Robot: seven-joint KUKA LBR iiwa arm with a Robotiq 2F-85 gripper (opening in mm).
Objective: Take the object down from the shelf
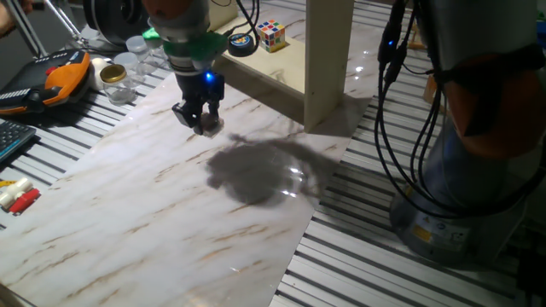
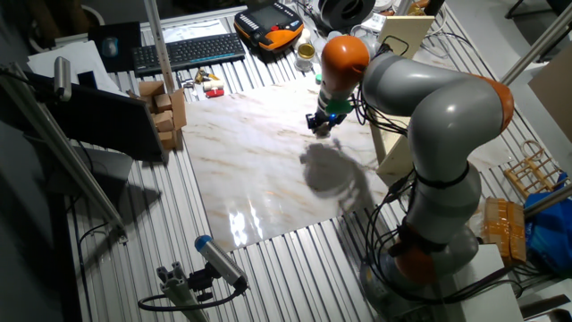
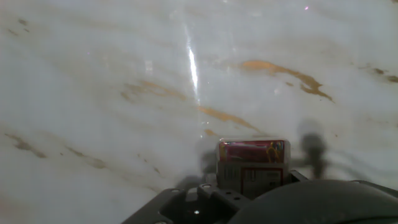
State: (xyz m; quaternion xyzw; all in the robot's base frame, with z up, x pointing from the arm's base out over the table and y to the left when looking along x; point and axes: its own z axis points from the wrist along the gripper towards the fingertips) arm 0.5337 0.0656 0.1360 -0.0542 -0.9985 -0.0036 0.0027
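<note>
My gripper (image 1: 201, 122) hangs well above the marble board (image 1: 153, 205), in front of the pale beige shelf (image 1: 328, 60). It is shut on a small box with a red top and white label (image 3: 252, 163), which fills the lower middle of the hand view. In the one fixed view the box is only a pale bit at the fingertips (image 1: 211, 127). A Rubik's cube (image 1: 271, 34) and a black and yellow round item (image 1: 241, 43) sit on the shelf's board. In the other fixed view the gripper (image 2: 322, 123) is left of the shelf's side panel (image 2: 394, 134).
Clear plastic cups (image 1: 136, 51), a jar with a gold lid (image 1: 112, 74) and an orange and black tool (image 1: 60, 77) lie at the back left. Red and white pieces (image 1: 17, 198) lie at the left edge. Cables (image 1: 401, 128) hang on the right.
</note>
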